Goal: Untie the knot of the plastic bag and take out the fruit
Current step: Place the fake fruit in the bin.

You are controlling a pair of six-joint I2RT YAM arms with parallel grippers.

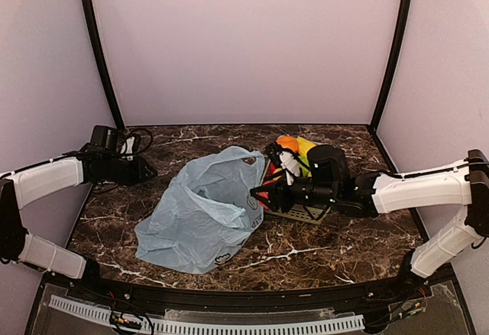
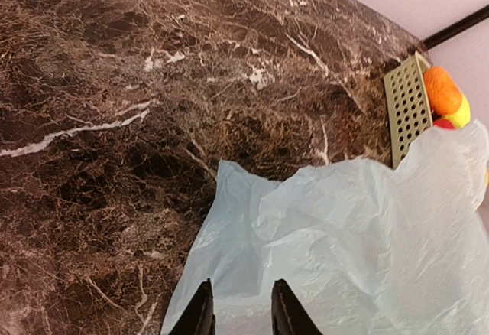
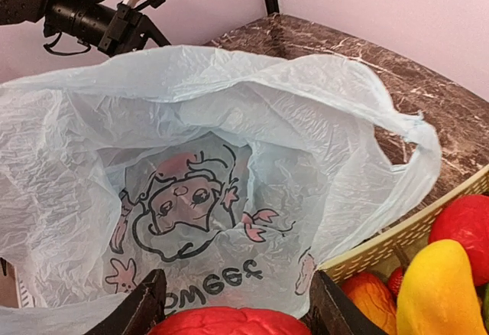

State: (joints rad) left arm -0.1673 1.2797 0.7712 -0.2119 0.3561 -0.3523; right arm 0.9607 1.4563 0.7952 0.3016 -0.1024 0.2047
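Holding: right jaws clamped on a red fruit [image 3: 229, 322] at the plastic bag [image 1: 200, 216] mouth.
Left jaws: apart, empty.
Done: knot looks undone, other fruit [image 3: 437, 289] in basket [image 3: 397, 242].
To do: drop this one.

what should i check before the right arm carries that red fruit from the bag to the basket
1. bag untied, mouth open: ok
2. red fruit between the right gripper fingers: ok
3. red fruit free of the bag film: cannot tell
4. room left in the basket: cannot tell
5. left gripper open, holding nothing: ok
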